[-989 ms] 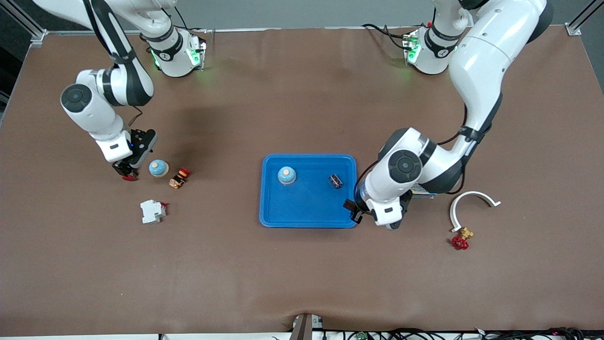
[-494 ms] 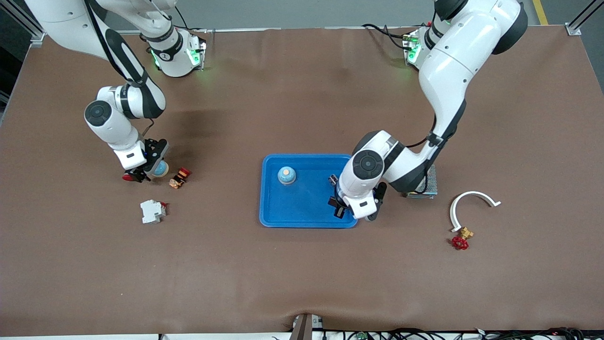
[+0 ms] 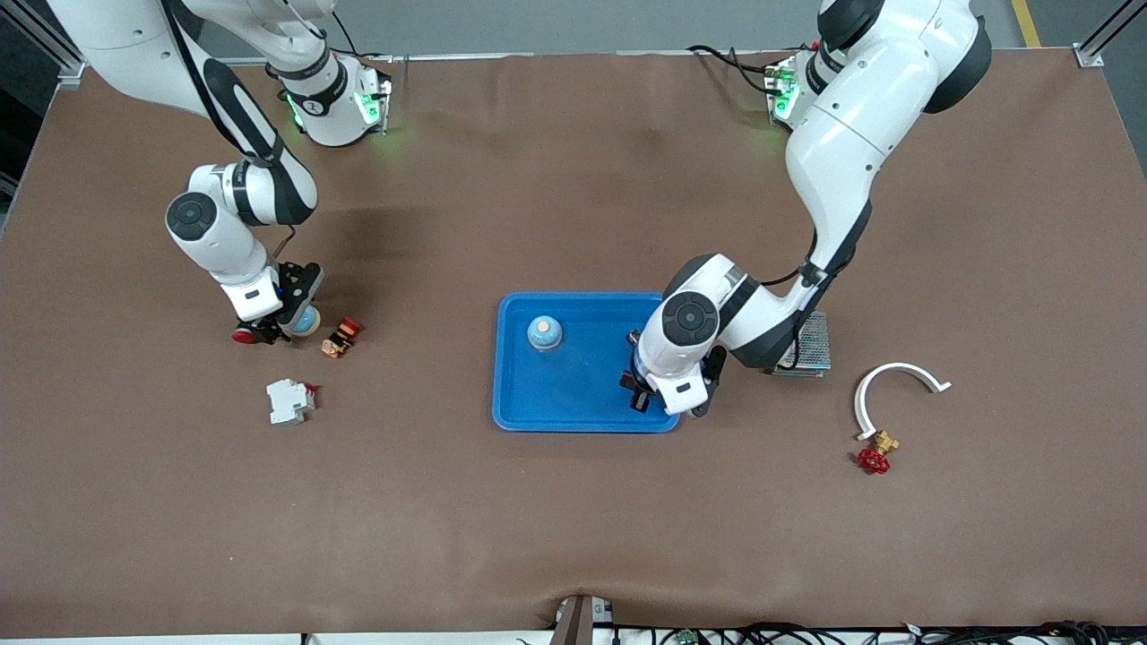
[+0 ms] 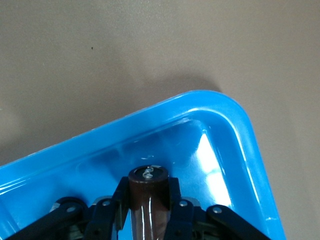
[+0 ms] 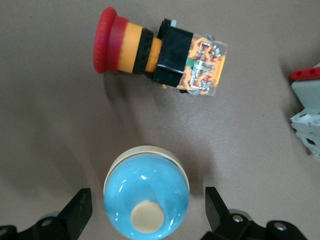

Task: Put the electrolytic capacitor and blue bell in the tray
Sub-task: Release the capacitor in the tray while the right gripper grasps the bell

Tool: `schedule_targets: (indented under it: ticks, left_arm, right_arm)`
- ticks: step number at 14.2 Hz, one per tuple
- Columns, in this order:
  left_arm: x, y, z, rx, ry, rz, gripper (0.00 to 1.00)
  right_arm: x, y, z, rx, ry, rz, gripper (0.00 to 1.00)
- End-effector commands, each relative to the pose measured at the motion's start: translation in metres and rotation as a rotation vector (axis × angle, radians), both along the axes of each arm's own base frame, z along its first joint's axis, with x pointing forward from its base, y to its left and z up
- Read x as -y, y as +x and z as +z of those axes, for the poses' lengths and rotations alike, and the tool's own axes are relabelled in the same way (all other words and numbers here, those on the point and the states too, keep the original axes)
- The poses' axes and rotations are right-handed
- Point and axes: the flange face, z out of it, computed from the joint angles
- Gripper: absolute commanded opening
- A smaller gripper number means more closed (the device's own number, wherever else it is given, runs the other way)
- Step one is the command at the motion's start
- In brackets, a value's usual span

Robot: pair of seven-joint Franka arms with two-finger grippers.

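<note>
Brown table: your left end effector has come back over the tray, clamping the electrolytic capacitor. Right end effector, fingers wide, has dropped around the blue bell; grasp it next.

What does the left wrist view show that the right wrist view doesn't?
Only the left wrist view: the left gripper shut on a dark capacitor over a corner of the blue tray. Only the right wrist view: the right gripper, open, straddling a blue bell, with a red pushbutton beside it. Both show the brown tabletop.
</note>
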Motion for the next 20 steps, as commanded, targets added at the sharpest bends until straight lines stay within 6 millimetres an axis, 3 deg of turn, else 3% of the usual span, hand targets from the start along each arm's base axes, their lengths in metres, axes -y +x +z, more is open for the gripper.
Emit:
schedule_targets:
  ticks: [1,5,6,8,10,11,16,20]
  left_arm:
    - [0.002,0.008,0.011,0.038,0.000,0.017,1.00]
    - [-0.010,0.021,0.046,0.079,0.005,0.020,1.00]
    - [-0.024,0.030,0.059,0.089,0.010,0.021,1.00]
    - [-0.053,0.046,0.087,0.107,0.023,-0.020,1.00]
    - [-0.069,0.050,0.110,0.110,0.055,-0.086,1.00]
    - [-0.079,0.053,0.121,0.111,0.074,-0.123,1.00]
    - [-0.141,0.068,0.170,0.102,0.134,-0.269,1.00]
    - [-0.193,0.074,0.206,0.083,0.178,-0.453,1.00]
  right_arm:
    - [0.002,-0.008,-0.005,-0.004,0.004,0.011,1.00]
    - [0.001,-0.008,-0.008,-0.009,0.004,0.011,1.00]
    - [0.001,-0.008,-0.008,-0.010,0.004,0.013,1.00]
    - [0.001,-0.008,-0.008,-0.009,0.004,0.014,0.62]
    - [0.000,-0.006,-0.006,-0.009,0.004,0.013,0.38]
    - [0.001,-0.006,-0.006,-0.009,0.004,0.012,0.35]
    - [-0.001,-0.002,0.009,-0.013,0.000,0.014,0.32]
    - [-0.012,0.012,0.059,-0.089,-0.004,-0.011,0.32]
